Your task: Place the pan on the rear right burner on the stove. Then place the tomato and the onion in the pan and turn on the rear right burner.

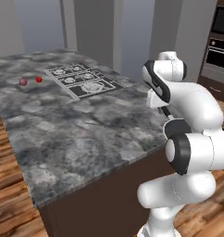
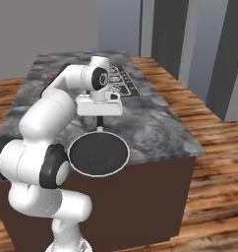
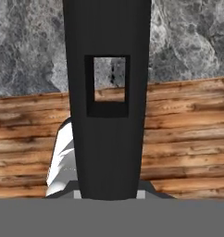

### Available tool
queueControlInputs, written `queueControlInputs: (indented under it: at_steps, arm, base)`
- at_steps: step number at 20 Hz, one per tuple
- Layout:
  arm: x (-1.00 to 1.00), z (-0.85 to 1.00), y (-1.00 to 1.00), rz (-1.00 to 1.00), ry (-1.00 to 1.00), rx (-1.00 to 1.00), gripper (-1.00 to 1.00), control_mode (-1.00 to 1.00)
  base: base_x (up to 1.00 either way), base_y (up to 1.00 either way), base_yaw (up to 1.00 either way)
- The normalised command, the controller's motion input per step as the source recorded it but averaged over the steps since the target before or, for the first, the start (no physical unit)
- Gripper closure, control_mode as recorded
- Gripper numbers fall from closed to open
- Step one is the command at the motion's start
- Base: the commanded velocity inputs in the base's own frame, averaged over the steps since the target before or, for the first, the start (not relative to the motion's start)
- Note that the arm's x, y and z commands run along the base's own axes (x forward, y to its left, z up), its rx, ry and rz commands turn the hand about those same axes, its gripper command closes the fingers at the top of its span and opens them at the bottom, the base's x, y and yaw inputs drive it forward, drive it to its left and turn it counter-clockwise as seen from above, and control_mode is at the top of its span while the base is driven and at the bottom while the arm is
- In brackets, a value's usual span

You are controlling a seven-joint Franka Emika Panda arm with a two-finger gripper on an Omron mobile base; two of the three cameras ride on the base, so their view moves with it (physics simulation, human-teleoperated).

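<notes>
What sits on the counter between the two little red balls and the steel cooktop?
Nothing: in the left base view, bare grey stone counter separates the bright red tomato and maroon onion from the steel-grey stove.

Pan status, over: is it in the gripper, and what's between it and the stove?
Gripper shut on pan handle, pan lifted at the counter near edge. Stove far across counter. Tomato and onion left of stove; nothing in between.

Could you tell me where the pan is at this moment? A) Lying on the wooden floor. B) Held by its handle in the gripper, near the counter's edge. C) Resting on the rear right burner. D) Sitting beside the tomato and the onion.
B: the pan hangs by its black handle from the shut gripper at the counter's near edge.
</notes>
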Motion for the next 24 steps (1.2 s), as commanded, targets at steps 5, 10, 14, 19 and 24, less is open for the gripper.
queueControlInputs:
  at_steps: [5, 10, 14, 19, 24]
  arm:
    - [0.00, 0.00, 0.00, 0.00, 0.00, 0.00, 1.00, 1.00]
    - [0.00, 0.00, 0.00, 0.00, 0.00, 0.00, 1.00, 1.00]
    - [0.00, 0.00, 0.00, 0.00, 0.00, 0.00, 1.00, 1.00]
    - [0.00, 0.00, 0.00, 0.00, 0.00, 0.00, 1.00, 1.00]
    - [0.00, 0.00, 0.00, 0.00, 0.00, 0.00, 1.00, 1.00]
  base:
    - [0.36, -1.00, 0.24]
    - [0.24, -1.00, 0.27]
    - [0.21, -1.00, 0.27]
    - [0.02, -1.00, 0.47]
    - [0.00, -0.93, 0.71]
